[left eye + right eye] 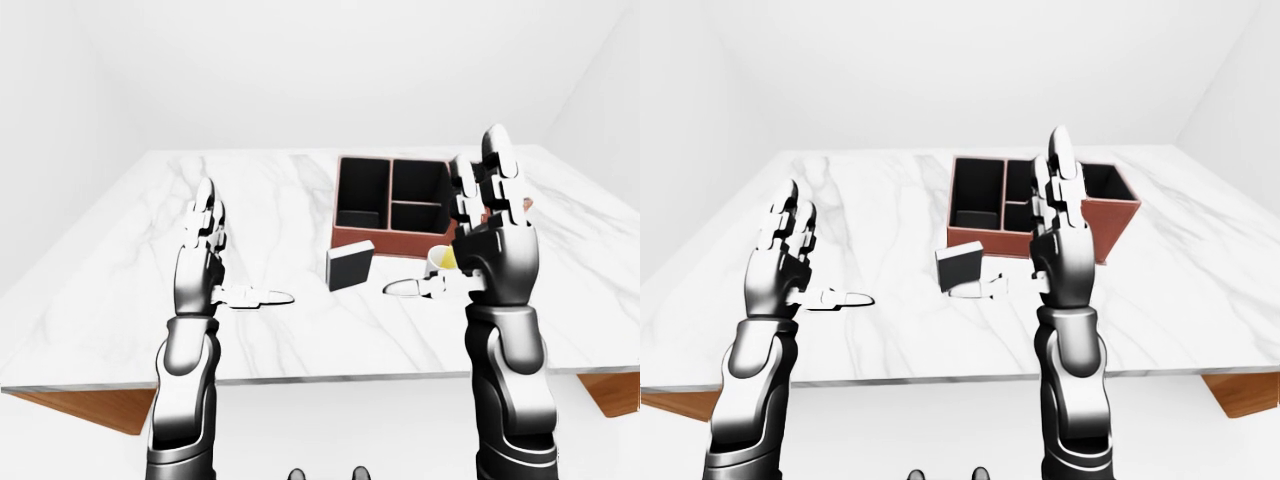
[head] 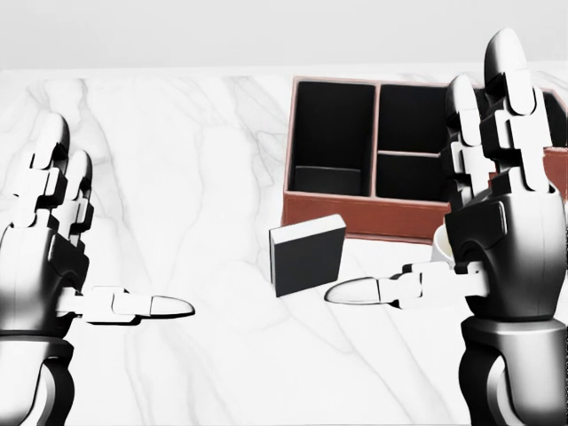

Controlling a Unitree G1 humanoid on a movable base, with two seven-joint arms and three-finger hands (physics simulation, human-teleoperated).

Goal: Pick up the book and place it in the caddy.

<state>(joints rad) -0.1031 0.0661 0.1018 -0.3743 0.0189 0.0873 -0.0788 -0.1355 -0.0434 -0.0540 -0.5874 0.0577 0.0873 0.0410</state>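
You have both hands raised over the white marble tabletop [image 1: 120, 260], and neither one touches anything. Your left hand [image 2: 49, 257] stands upright at the left of the head view, fingers straight up and thumb pointing right, spread wide with nothing in it. Your right hand [image 2: 493, 231] stands the same way at the right of that view, fingers up and thumb [image 2: 377, 289] pointing left, equally spread and empty.

The small dark hardcover book [image 2: 307, 254] stands upright on the marble, tilted a little, just left of your right thumb's tip and apart from it. Above it in the head view sits the reddish-brown leather caddy with black compartments [image 2: 330, 202]; the book stands just below its near wall, close to it, though you cannot tell whether they touch. The caddy's tall left compartment lies straight above the book.

A white mug with a yellow inside [image 1: 441, 259] sits mostly hidden behind your right hand, beside the caddy's near wall.

Between your two hands the book stands on the marble, and bare marble runs wide to the left of the book. In the left-eye view the table's near edge crosses below your wrists, with brown underside showing at both corners.
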